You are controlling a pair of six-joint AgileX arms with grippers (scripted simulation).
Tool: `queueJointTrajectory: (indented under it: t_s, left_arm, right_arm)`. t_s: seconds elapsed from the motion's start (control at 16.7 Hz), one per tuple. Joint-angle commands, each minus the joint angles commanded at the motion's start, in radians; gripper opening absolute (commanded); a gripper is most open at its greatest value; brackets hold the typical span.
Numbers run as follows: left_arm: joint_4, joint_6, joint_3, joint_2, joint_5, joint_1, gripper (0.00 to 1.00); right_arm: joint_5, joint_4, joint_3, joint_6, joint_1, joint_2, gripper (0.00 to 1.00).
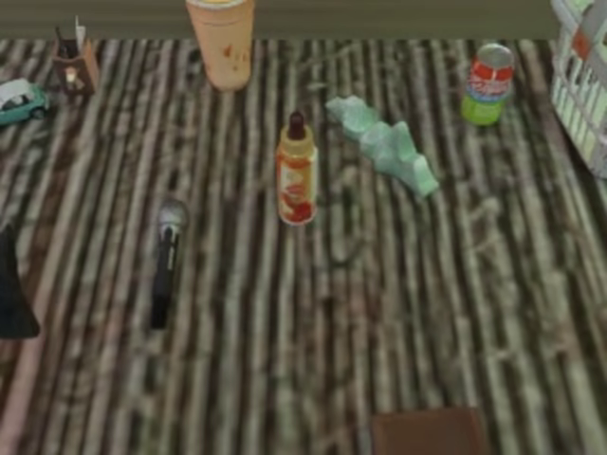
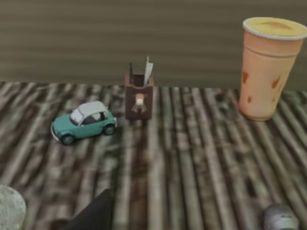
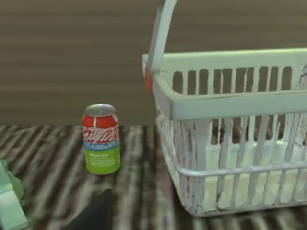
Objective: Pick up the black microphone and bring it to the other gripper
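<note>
Black microphone (image 1: 166,263) lying untouched on the table (image 1: 427,313), left of the orange bottle (image 1: 296,171); jaw state cannot be told; a grasp on its slim handle may roll it away.

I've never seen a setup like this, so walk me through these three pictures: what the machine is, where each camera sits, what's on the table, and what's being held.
This is a simulated two-armed robot at a striped table. One picture looks down from above; the other two come from cameras on the arms' wrists.

From above, the black microphone lies on the table's left part, untouched. Near the middle lies an orange bottle, with a crumpled green piece beside it. Along the far edge are a toy car, a small brown holder, a tall orange cup, a soda can and a white basket.

Only a dark part of the left arm shows at the left edge. Nothing is seen held.
</note>
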Motion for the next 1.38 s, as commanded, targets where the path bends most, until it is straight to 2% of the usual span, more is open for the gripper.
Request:
queueJointTrajectory:
  t_s: [0.84,1.08,1.38]
  left_arm:
    - [-0.674,-0.213,0.902,1.334,-0.015,-0.233,1.00]
    - [-0.790,-0.254,1.080,1.569,-0.016,-0.277,1.00]
    - [-0.834,-0.270,1.153,1.657,-0.016,-0.294,1.00]
  right_arm:
    - [0.000,0.000,0.000,0.000,0.000,0.000,1.00]
    - [0.000,0.000,0.000,0.000,0.000,0.000,1.00]
    - [0.000,0.000,0.000,0.000,0.000,0.000,1.00]
